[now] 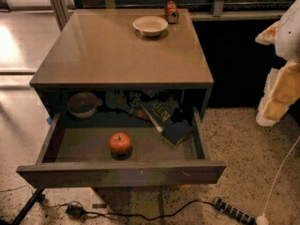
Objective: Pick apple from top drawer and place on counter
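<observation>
Overall: a dark cabinet seen from the front and above, with its top drawer pulled fully out toward the camera.
Apple: the apple sits upright on the drawer floor, near the front and a little left of centre, stem dimple up. Nothing touches it, so it looks easy to reach from above.
Drawer contents: behind the apple, under the cabinet's overhang, are a pale bowl at the left and a jumble of dark packets at the right, well apart from the fruit.
Counter: the counter is a glossy tan top. A shallow white dish and a red-brown can stand close together at the far edge, leaving the nearer surface bare, probably the easiest spot to set the apple down.
Gripper: the gripper belongs to the white and yellow arm at the right edge of the frame, well away from the drawer and holding nothing. It is spread fully open.
Writing: one dark packet carries pale lettering, too blurred to read. The can's label is also unreadable.
Drawer front: flat panel with a small keyhole at centre.
Floor: a power strip and cables lie below the drawer.
</observation>
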